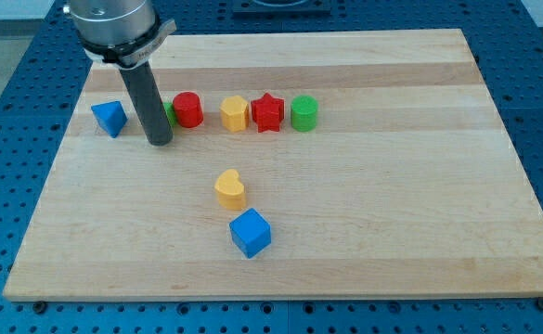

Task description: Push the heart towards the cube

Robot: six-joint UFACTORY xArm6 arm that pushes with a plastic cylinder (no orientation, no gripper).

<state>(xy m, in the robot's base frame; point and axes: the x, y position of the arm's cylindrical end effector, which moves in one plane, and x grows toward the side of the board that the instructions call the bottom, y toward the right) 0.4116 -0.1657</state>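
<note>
Near the view's bottom-middle of the board (420, 250), the yellow heart (231, 189) sits just above and a bit left of the blue cube (251, 232). They look v close, maybe touching at the heart's lower edge, can't tell for sure. So distance-wise the job is nearly done already imo.

My tip (160, 142) is nowhere near them tho. It's up in the view's upper left, parked in the row of blocks: blue triangle-ish block (109, 118) to its left, red cylinder (188, 109) to its right, w/ a sliver of a green block (169, 113) poking out behind the rod. Further right along the row: a yellow block (235, 113) (shape unclear, maybe hexagon-ish), red star (267, 112), green cylinder (303, 112). No gripper here btw, just a plain rod, so nothing spread or pinched; it's not holding or touching the heart.

Step in hand, my guess: the approach, tip not yet behind the heart. Next move needs the tip to come down toward the view's bottom and end up on the heart's upper-left side, opposite the cube, then a short push down-right. Needs to leave the row w/o dragging the red cylinder or green one along. Push should be gentle, or the cube gets shoved too.
</note>
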